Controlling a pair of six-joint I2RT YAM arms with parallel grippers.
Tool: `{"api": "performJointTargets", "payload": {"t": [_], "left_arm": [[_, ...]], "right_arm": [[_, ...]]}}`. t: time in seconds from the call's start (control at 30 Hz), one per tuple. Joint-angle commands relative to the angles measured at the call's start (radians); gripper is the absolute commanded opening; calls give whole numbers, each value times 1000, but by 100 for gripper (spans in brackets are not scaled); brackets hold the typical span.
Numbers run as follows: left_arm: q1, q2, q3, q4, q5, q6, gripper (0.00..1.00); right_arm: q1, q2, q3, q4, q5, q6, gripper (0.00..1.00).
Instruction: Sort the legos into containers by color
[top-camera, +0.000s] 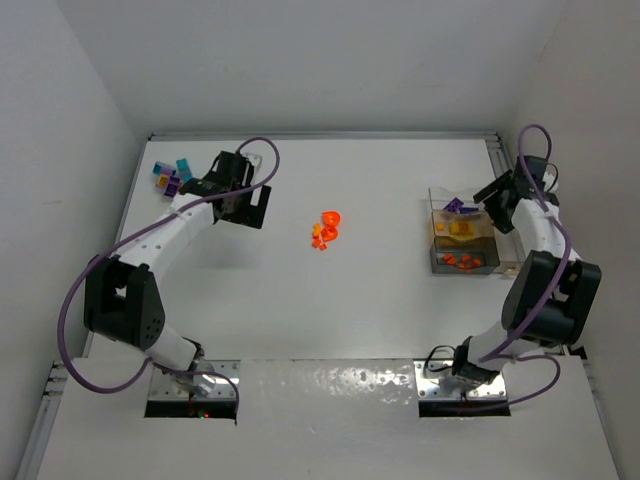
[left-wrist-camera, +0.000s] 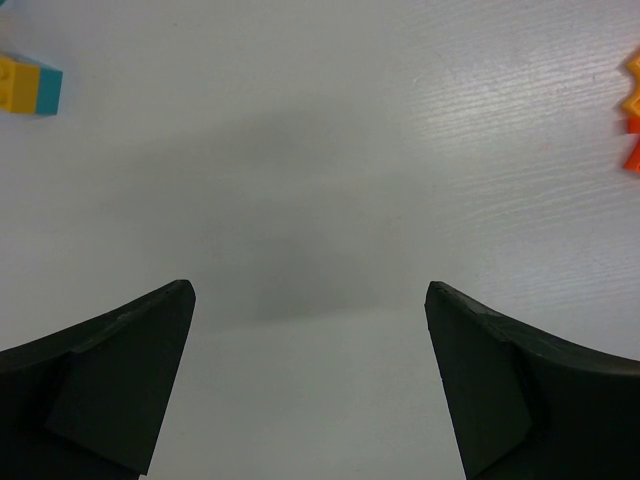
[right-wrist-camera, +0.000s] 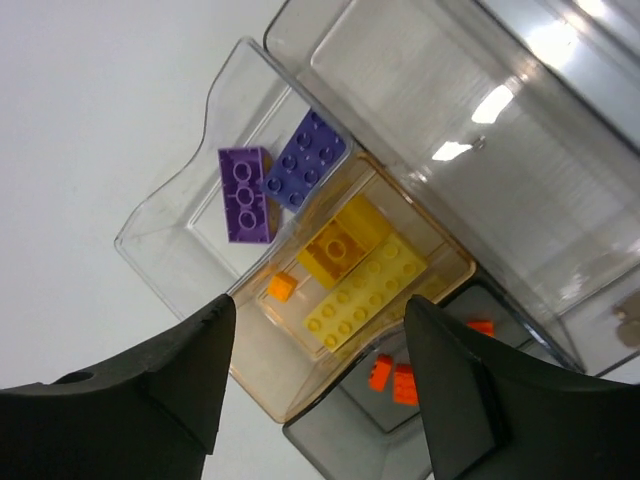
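Note:
The containers (top-camera: 465, 245) stand at the right of the table: a clear bin (right-wrist-camera: 160, 235) with two purple legos (right-wrist-camera: 247, 193), an amber bin (right-wrist-camera: 270, 370) with yellow legos (right-wrist-camera: 365, 290) and a small orange one (right-wrist-camera: 282, 287), and a dark bin with orange legos (right-wrist-camera: 392, 375). My right gripper (right-wrist-camera: 320, 303) hangs open above the amber bin, holding nothing. A pile of orange legos (top-camera: 325, 228) lies mid-table. Teal, purple and yellow legos (top-camera: 172, 175) lie at the far left. My left gripper (left-wrist-camera: 308, 287) is open over bare table between these two groups.
A larger clear bin (right-wrist-camera: 450, 120) adjoins the filled ones on their far side. White walls (top-camera: 100, 150) close the table in on the left, back and right. A yellow-and-teal lego (left-wrist-camera: 25, 85) and orange legos (left-wrist-camera: 632, 110) sit at the edges of the left wrist view.

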Motion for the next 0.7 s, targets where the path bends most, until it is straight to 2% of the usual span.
{"api": "performJointTargets", "payload": {"t": [0.0, 0.1, 0.13, 0.17, 0.23, 0.27, 0.3, 0.33, 0.4, 0.43, 0.5, 0.6, 0.67], "left_arm": [[1, -18, 9, 36, -21, 17, 99], [1, -12, 18, 44, -47, 22, 99], [1, -9, 24, 47, -66, 25, 99], [1, -7, 28, 47, -72, 26, 98], [1, 2, 39, 44, -89, 32, 97], [1, 3, 42, 40, -92, 34, 96], [1, 3, 48, 37, -94, 37, 95], [1, 3, 50, 29, -95, 40, 95], [1, -1, 49, 27, -107, 42, 94], [1, -4, 47, 27, -115, 45, 94], [1, -11, 41, 27, -133, 49, 94], [1, -20, 36, 29, -146, 57, 94], [1, -26, 33, 29, -149, 58, 94]], "right_arm": [[5, -34, 79, -38, 82, -115, 67], [59, -40, 72, 24, -53, -233, 53], [101, -35, 76, 28, -67, -332, 49], [224, -9, 89, -7, -26, -379, 47], [358, 37, 142, -43, -1, -492, 44], [462, 84, 162, -63, -1, -504, 43], [506, 101, 196, -60, -19, -520, 43], [582, 113, 202, -10, -42, -530, 45], [656, 150, 216, 66, -76, -559, 57], [722, 173, 234, 95, -76, -577, 74], [774, 288, 358, 63, -65, -615, 99], [827, 469, 573, -81, -97, -631, 99], [850, 524, 627, -112, -85, -629, 99]]}}
